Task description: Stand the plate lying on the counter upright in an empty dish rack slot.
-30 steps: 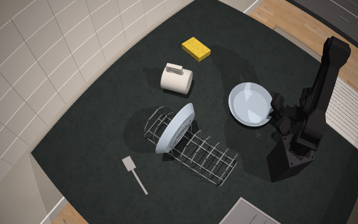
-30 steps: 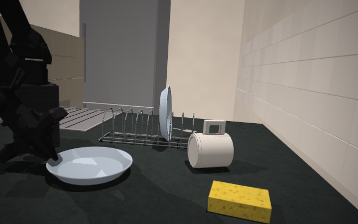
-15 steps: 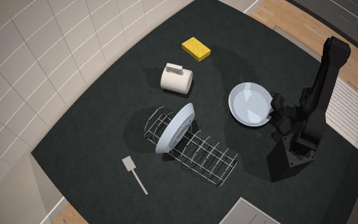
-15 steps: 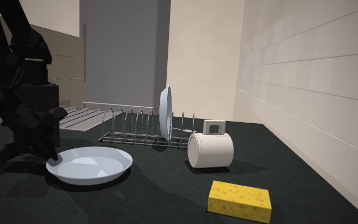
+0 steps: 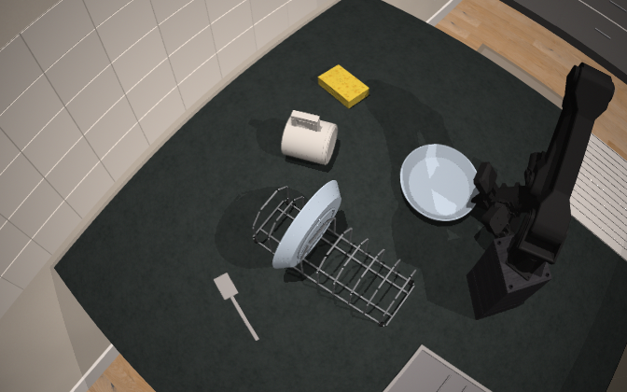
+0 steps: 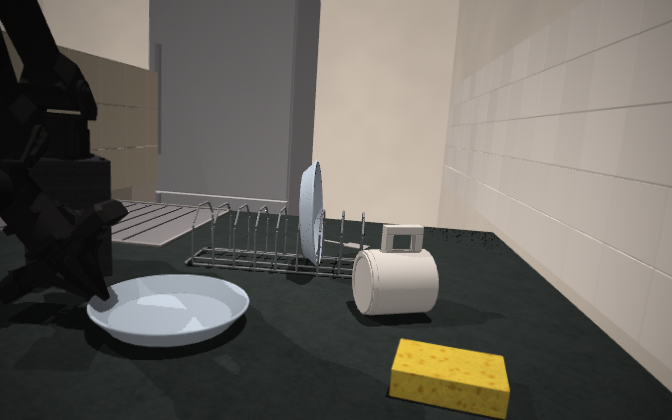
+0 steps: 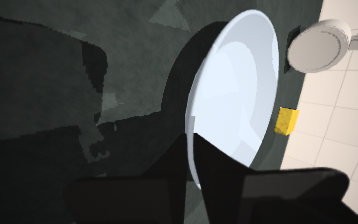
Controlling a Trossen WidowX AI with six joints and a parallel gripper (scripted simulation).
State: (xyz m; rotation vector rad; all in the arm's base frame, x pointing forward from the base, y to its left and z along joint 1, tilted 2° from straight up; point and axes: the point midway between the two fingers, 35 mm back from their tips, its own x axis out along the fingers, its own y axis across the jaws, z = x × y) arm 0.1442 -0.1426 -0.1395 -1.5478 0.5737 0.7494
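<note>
Pale blue plate (image 5: 438, 181) is lying flat on the desk (image 5: 187, 299), beside the wire rack (image 5: 369, 280). The black tool (image 7: 190, 150) is pinching its near rim, edge-on, readying a lift toward an empty slot.
</note>
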